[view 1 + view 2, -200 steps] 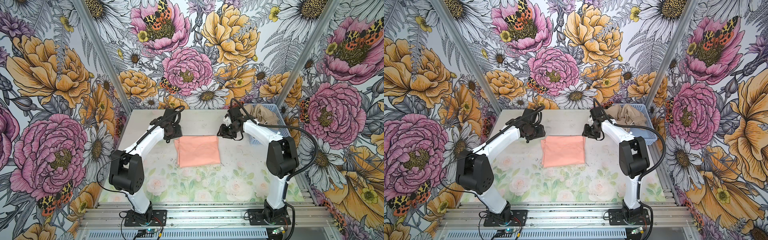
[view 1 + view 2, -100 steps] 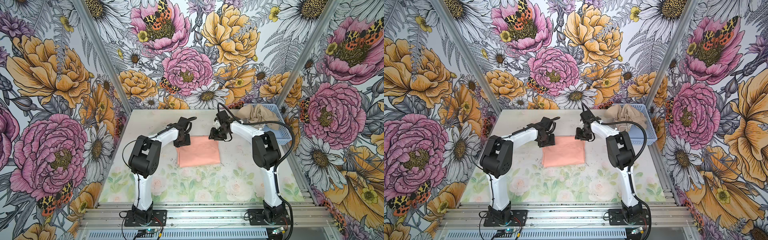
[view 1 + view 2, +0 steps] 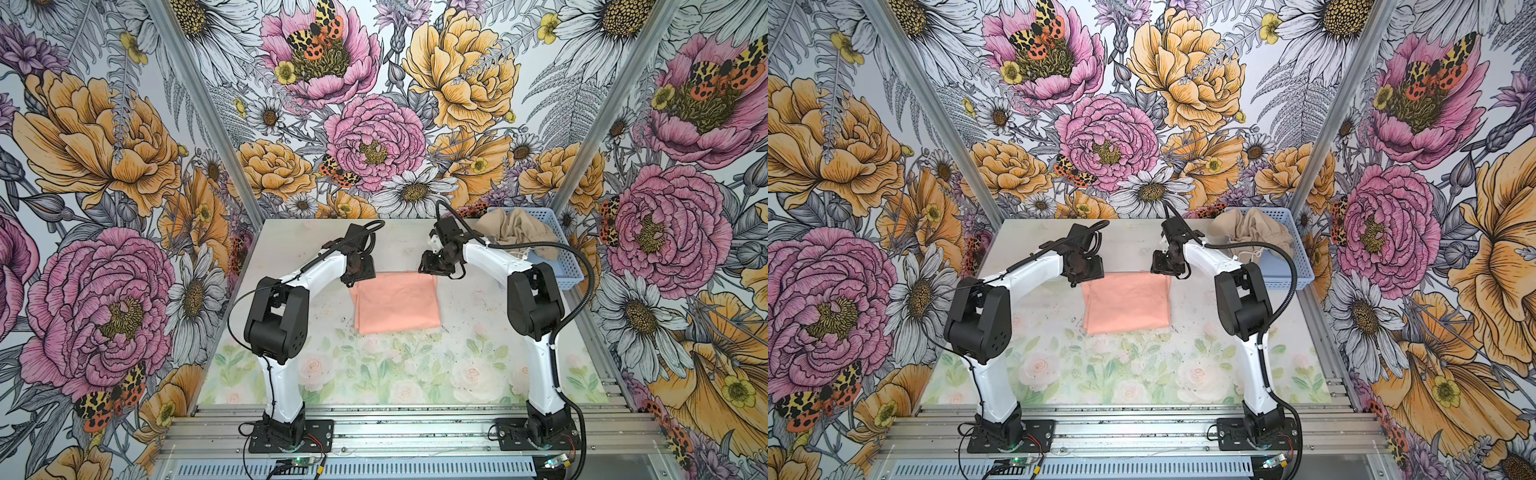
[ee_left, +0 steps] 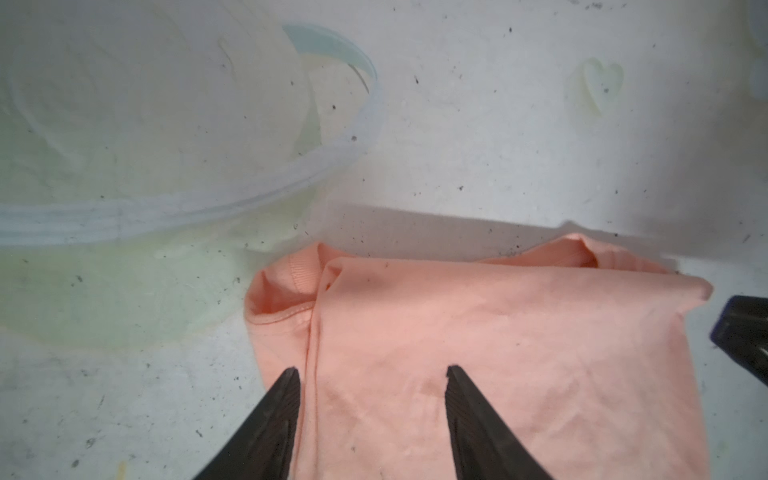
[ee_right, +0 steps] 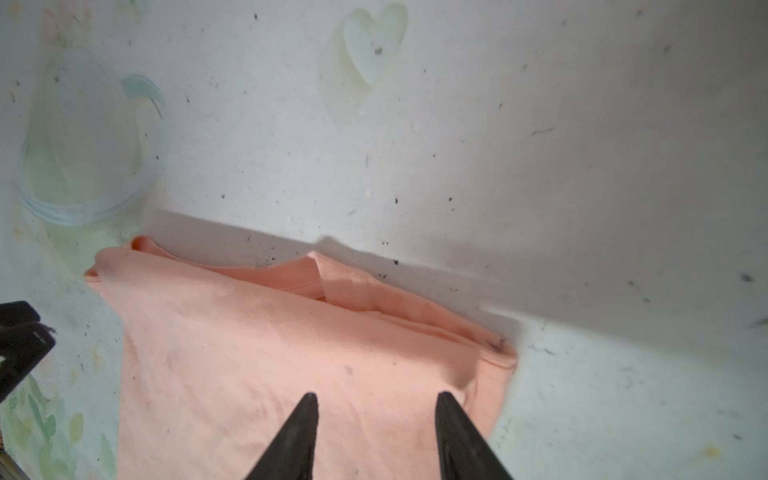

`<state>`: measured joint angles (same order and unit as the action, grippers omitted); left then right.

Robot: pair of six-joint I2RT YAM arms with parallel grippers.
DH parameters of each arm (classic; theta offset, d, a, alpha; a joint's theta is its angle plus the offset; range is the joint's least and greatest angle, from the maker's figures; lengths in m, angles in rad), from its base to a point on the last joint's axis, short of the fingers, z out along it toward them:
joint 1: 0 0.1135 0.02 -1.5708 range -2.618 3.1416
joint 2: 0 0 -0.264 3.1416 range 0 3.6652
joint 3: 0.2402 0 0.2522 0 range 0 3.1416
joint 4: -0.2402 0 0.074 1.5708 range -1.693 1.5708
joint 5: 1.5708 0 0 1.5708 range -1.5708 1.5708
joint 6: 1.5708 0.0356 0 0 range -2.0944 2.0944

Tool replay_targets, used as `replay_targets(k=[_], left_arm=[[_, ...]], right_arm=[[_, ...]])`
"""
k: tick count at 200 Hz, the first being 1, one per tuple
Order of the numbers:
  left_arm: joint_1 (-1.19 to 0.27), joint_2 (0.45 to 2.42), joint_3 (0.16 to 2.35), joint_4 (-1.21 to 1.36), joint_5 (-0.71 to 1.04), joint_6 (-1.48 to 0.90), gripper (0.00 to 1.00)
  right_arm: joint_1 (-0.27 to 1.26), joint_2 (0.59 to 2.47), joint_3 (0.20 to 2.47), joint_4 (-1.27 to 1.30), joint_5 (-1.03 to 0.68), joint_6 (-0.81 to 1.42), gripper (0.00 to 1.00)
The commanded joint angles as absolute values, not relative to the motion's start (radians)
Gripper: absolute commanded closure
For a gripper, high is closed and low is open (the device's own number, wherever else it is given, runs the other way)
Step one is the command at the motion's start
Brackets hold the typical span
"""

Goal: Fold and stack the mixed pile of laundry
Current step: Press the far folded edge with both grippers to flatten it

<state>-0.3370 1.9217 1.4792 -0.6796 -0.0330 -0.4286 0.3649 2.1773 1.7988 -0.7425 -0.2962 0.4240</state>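
Note:
The salmon-peach T-shirt lies folded into a flat rectangle in the middle of the table, its graphic hidden. My left gripper hovers over its far left corner, open, with only cloth below the tips. Over the far right corner my right gripper stands open too, fingers apart above the shirt. The wrist views show the shirt's layered far edge. The beige-tan garment is bunched in the basket, its white drawstring hanging.
The light blue perforated basket stands at the back right, just behind my right arm. Flowered walls close in the table on three sides. Metal rails run along the front edge. The mat carries flat cup and heart prints.
Both grippers have drawn slightly inward along the shirt's far edge to its corners, and the arms' elbows swung in. The shirt has not shifted.

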Motion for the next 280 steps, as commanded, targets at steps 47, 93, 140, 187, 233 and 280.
replay_targets(k=[47, 93, 140, 187, 233, 280], left_arm=[[-0.312, 2.030, 1.537, -0.643, -0.053, -0.356, 0.45], [-0.320, 2.066, 1.558, -0.629, -0.046, -0.344, 0.47], [-0.326, 2.089, 1.575, -0.626, -0.044, -0.345, 0.57], [-0.331, 2.094, 1.584, -0.626, -0.042, -0.348, 0.65], [-0.332, 2.094, 1.580, -0.626, -0.031, -0.351, 0.71], [-0.331, 2.091, 1.577, -0.626, -0.031, -0.350, 0.84]], right_arm=[[0.345, 2.186, 1.793, -0.726, -0.261, 0.394, 0.51], [0.347, 2.226, 1.799, -0.723, -0.273, 0.393, 0.51], [0.349, 2.250, 1.801, -0.721, -0.272, 0.393, 0.53], [0.356, 2.264, 1.805, -0.712, -0.286, 0.397, 0.58], [0.364, 2.277, 1.809, -0.703, -0.294, 0.406, 0.68], [0.368, 2.270, 1.807, -0.699, -0.295, 0.410, 0.83]])
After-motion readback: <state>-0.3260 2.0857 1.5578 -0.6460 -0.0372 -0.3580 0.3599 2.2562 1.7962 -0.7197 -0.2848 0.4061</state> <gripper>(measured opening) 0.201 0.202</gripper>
